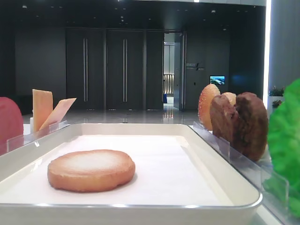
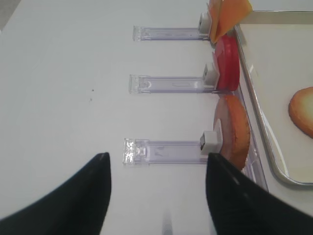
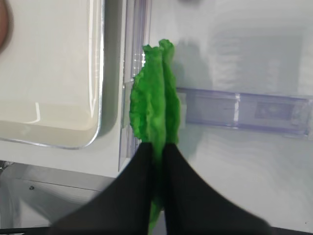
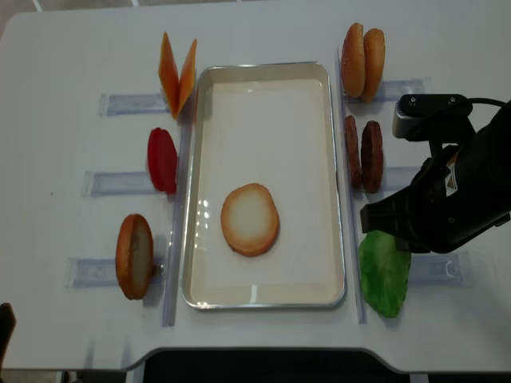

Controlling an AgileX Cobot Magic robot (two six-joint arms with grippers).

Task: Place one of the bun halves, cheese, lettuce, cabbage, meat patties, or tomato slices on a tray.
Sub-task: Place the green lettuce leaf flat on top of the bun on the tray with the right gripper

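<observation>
Right gripper (image 3: pixel 156 149) clenched on upright lettuce leaf (image 3: pixel 154 105) at its near edge: light, floppy, tear-prone, best pinched gently by rim.

A dark hall behind a white desk

The desk (image 4: pixel 263 24) has a smooth white top with a rounded front edge. Behind it the high exterior view shows a dim room with dark wall panels (image 1: pixel 105 68) that carry long vertical handles. An open doorway (image 1: pixel 169 70) in this wall gives onto a brighter corridor. A small lit screen (image 1: pixel 217 80) glows on the right, and a bright vertical light strip (image 1: pixel 267 47) stands at the far right. The floor (image 1: pixel 140 116) is glossy and reflects light. Small spot lights dot the dark ceiling (image 1: pixel 122 11).
</observation>
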